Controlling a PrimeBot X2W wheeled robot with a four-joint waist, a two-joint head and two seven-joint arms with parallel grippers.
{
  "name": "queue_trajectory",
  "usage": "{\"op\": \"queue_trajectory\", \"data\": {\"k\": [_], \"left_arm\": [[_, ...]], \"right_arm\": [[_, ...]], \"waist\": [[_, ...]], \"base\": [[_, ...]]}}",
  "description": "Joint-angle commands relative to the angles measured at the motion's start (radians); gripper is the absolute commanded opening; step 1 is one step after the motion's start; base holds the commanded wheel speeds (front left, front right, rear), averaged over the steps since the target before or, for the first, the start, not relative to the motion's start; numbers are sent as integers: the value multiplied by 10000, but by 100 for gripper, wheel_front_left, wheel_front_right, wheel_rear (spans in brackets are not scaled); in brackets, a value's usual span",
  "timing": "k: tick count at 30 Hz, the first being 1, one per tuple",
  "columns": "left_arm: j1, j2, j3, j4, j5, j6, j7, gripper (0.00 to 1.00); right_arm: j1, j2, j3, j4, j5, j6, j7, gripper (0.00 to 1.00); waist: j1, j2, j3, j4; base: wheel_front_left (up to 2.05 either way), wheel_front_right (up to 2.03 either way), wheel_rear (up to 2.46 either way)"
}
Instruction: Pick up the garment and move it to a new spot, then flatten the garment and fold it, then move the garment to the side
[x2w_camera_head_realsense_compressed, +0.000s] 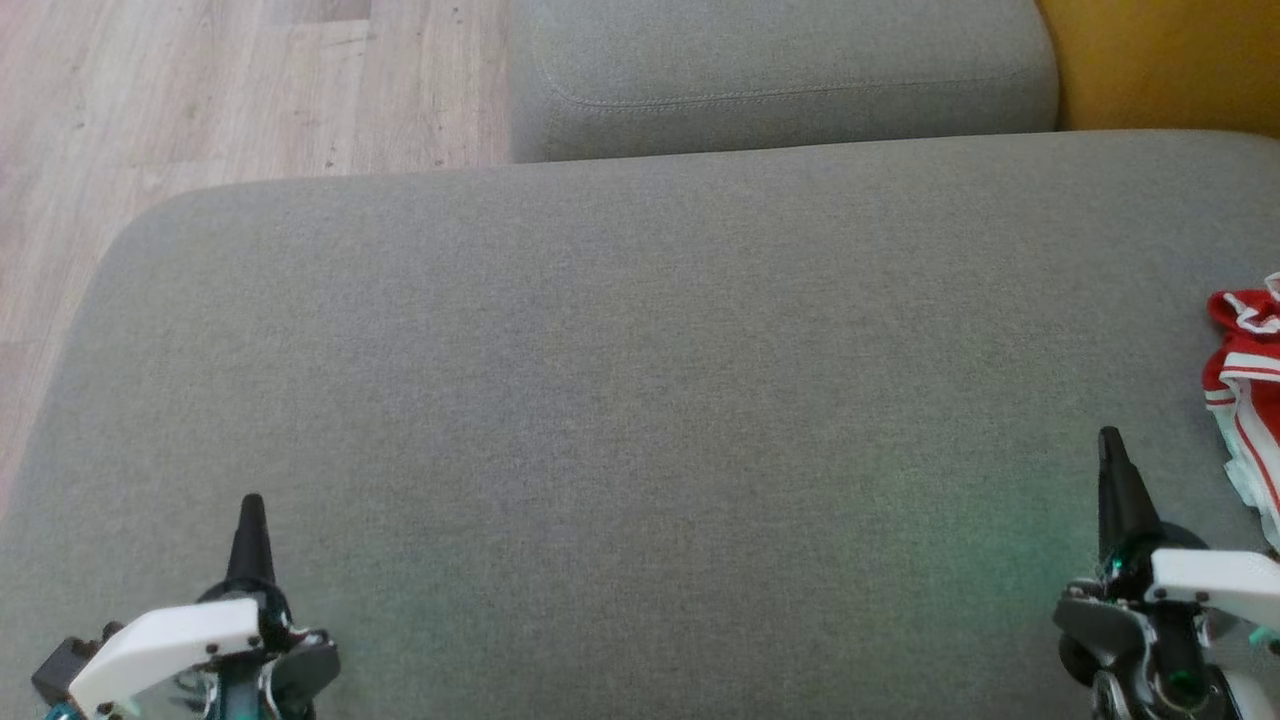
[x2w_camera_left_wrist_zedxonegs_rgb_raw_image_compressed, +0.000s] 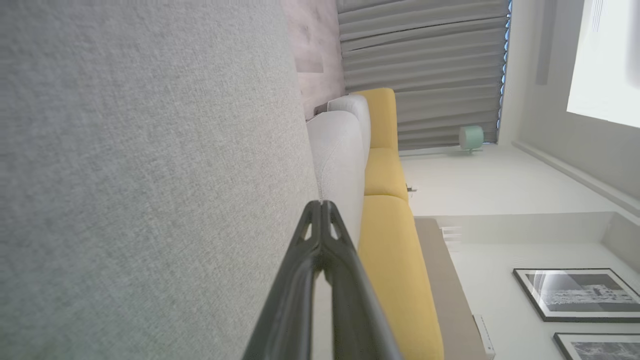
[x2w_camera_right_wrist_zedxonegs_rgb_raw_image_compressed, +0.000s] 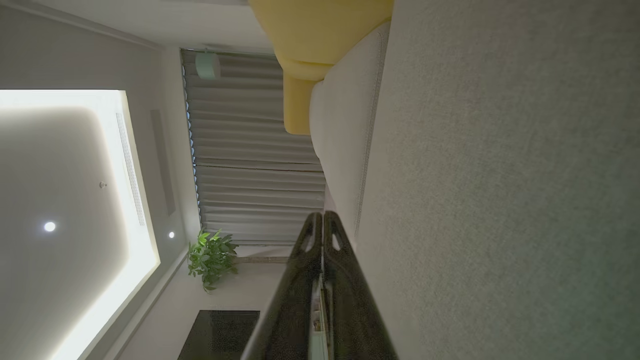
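While the red-and-white garment lies bunched at 3 o'clock, left gripper at 7 and right gripper at 4 point toward 12, both closed, empty.

The red-and-white garment, just right of the right gripper, runs off the head view's edge; its shape is unclear.

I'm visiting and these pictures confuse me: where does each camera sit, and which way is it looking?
Head view: on the head, facing down at the grey cushion; left gripper lower left, right gripper lower right, both shut; garment at right edge.
Left wrist view: on the left wrist, looking along its fingers across the cushion.
Right wrist view: on the right wrist, likewise along its fingers.
Both wrist views share the yellow sofa and curtain.
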Motion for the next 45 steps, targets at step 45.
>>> {"op": "queue_trajectory", "data": {"k": [45], "left_arm": [[-666, -202, 819, -146, -856, -418, 263, 0]], "right_arm": [[-851, -94, -86, -8, 971, -7, 57, 0]], "waist": [[0, 0, -23, 37]], "base": [[0, 0, 0]]}}
